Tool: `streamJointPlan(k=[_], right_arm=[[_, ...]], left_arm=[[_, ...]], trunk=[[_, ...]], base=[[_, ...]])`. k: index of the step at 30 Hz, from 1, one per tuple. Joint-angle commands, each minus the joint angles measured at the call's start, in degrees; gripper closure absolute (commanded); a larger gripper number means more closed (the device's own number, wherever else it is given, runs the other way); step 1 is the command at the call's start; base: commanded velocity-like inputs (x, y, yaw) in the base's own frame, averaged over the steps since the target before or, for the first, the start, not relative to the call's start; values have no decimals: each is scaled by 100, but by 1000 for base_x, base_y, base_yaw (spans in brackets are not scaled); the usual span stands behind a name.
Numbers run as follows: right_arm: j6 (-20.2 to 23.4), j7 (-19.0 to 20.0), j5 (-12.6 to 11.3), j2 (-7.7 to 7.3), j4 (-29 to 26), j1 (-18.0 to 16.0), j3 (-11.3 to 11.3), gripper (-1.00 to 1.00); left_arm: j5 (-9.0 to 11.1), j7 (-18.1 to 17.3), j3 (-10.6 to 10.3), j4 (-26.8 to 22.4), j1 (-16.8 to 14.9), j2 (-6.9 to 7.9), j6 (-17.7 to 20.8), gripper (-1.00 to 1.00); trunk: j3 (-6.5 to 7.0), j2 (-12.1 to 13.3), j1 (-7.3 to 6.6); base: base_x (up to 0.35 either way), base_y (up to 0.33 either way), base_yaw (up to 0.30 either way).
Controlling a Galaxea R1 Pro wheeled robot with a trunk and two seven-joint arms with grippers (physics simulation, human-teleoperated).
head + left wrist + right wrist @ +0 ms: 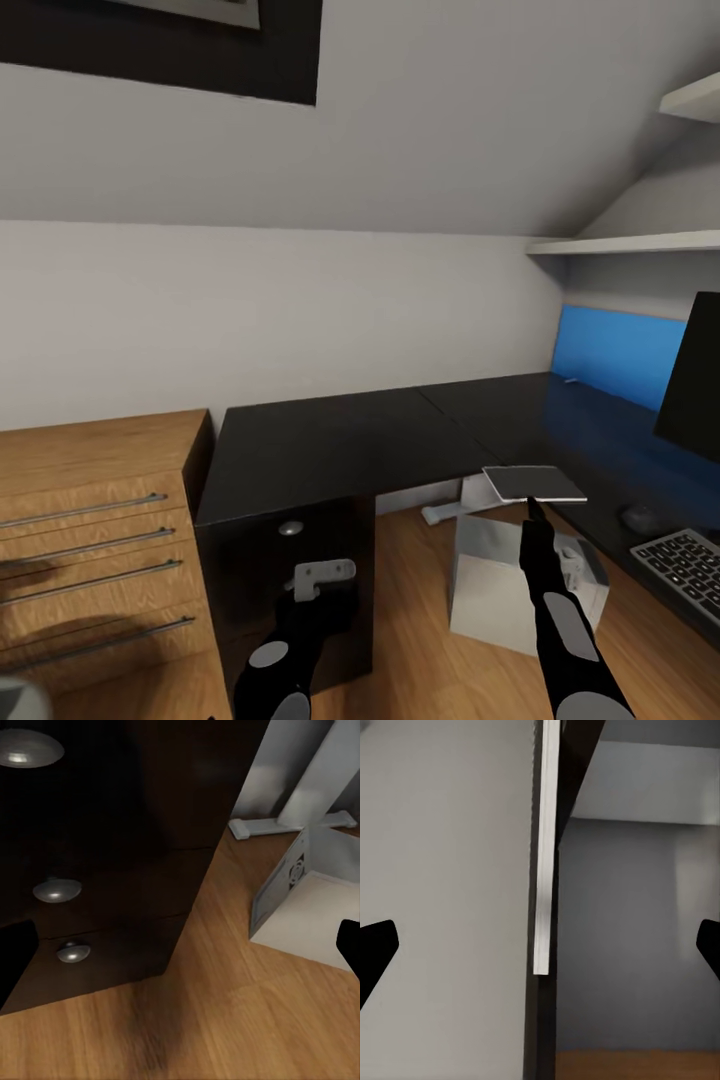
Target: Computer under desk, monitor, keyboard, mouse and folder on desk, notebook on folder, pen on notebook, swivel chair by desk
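The right gripper (532, 503) is raised right at the notebook (534, 483), which lies flat on the inner edge of the black bench (340, 440). It does not hold the notebook. The left gripper (322, 577) hangs low by the dark drawers (285, 580), wide open and holding nothing. The grey computer (500, 590) stands on the wood floor (410, 640) under the bench. The keyboard (685, 565) and monitor (695, 385) sit on the bench. A blue panel runs along the wall.

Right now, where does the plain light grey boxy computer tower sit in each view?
Head view: computer on floor beside black desk.
Left wrist view: computer beside dark drawer pedestal.
Right wrist view: cannot tell.
Shared landmark: wood floor.
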Motion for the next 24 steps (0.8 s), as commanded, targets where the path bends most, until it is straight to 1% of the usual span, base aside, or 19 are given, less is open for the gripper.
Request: streamJointPlan(k=[1,4,10,13,16,21,24], right_arm=[[4,29,-56,-2,2,-5,-14,-100],[4,28,-56,-9,3,-5,-15,-100],[4,27,-56,-12,3,-5,-16,-100],[4,22,-54,-12,5,-5,-16,-100],[4,20,-51,-12,7,-5,-16,-100],[4,19,-48,-12,7,-5,-16,-100],[4,19,-48,-12,7,-5,-16,-100]], left_arm=[[42,52,-10,-7,-6,1,10,-100],[42,54,-16,-3,-7,4,10,-100],[42,55,-19,2,-6,2,12,-100],[37,55,-26,2,-8,1,11,-100],[30,55,-65,2,-8,4,13,-100],[25,55,-98,2,-7,1,13,-100],[18,55,-104,2,-3,5,10,-100]], trunk=[[-6,-3,0],[-6,-3,0],[-6,-3,0],[-6,-3,0],[-6,-3,0],[-6,-3,0],[-6,-3,0]], base=[[203,1,0],[183,0,0],[76,4,0],[219,45,0],[165,26,0],[61,7,0],[212,1,0]])
